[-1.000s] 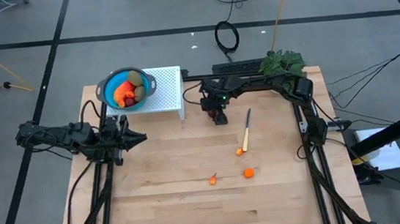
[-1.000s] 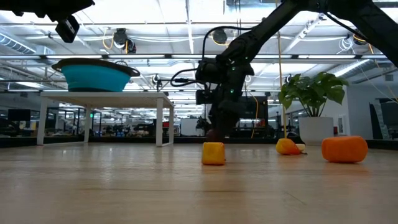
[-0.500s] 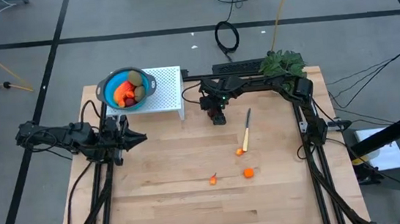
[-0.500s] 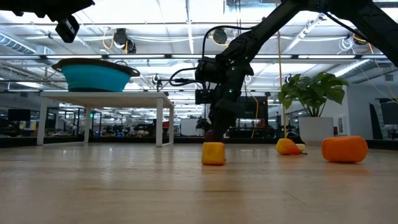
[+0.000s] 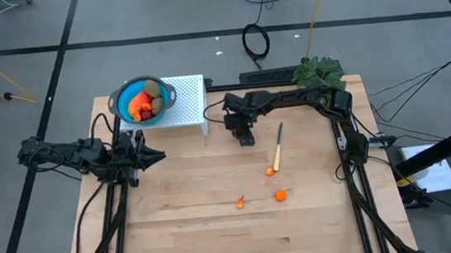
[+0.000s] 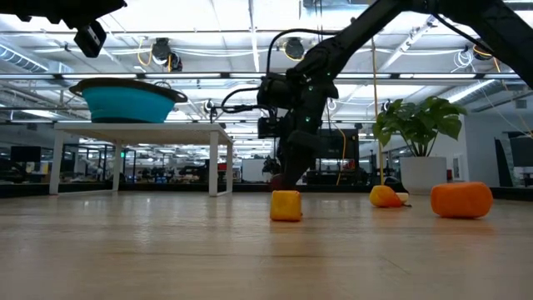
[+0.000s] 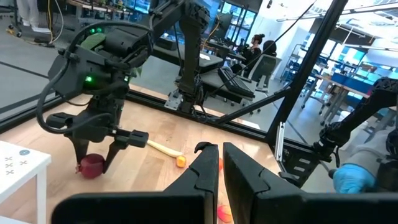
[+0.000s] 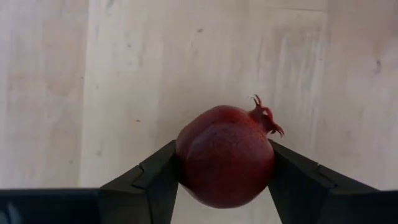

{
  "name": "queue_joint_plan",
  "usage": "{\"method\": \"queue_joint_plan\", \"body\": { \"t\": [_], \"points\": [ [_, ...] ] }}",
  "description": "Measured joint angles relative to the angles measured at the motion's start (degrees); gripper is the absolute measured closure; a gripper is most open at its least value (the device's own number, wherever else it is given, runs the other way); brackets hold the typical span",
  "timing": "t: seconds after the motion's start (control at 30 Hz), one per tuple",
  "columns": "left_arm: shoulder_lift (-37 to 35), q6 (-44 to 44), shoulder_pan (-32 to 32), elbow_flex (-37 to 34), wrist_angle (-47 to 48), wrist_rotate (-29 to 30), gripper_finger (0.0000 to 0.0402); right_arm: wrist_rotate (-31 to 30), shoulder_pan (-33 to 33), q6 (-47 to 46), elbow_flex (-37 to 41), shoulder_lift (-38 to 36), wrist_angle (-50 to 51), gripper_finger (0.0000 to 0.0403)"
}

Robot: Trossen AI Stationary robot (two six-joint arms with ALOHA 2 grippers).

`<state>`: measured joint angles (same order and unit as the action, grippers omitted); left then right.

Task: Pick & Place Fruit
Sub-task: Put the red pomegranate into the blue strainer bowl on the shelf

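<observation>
Right wrist view: right end effector (image 8: pixel 224 180) grips the dark red ball (image 8: pixel 225 155) on bare table (image 8: pixel 124 74), near the far edge.

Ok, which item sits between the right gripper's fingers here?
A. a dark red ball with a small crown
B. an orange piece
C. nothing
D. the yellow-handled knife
A: in the right wrist view both fingers press the sides of the dark red ball on the table.
</observation>
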<state>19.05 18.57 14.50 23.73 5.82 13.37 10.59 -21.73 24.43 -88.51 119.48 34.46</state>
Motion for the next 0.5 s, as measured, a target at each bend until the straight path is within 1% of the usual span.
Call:
{"method": "queue_joint_plan", "body": {
  "t": [0.13, 0.23, 0.33, 0.4, 0.5],
  "points": [
    [0.0, 1.2, 0.0, 0.0, 0.3, 0.0, 0.038, 0.0, 1.0, -0.8, 0.0, 0.0, 0.1, 0.0201],
    [0.0, 1.4, 0.0, 0.0, 1.9, 0.0, 0.038, 0.4, 1.6, -2.3, 0.1, -1.6, 1.5, 0.0201],
    [0.0, 1.8, 0.0, 0.0, 4.8, 0.0, 0.038, 4.3, 2.1, -3.3, 0.0, -4.0, 1.3, 0.0202],
    [0.0, 3.6, 0.0, 0.0, 6.9, 0.0, 0.038, 7.8, 2.3, -5.0, 0.1, -6.2, 2.1, 0.0202],
    [0.0, 6.0, 0.0, 0.0, 9.8, -0.1, 0.038, 14.3, 2.5, -8.1, 0.0, -10.0, 0.5, 0.0202]
  ]
}}
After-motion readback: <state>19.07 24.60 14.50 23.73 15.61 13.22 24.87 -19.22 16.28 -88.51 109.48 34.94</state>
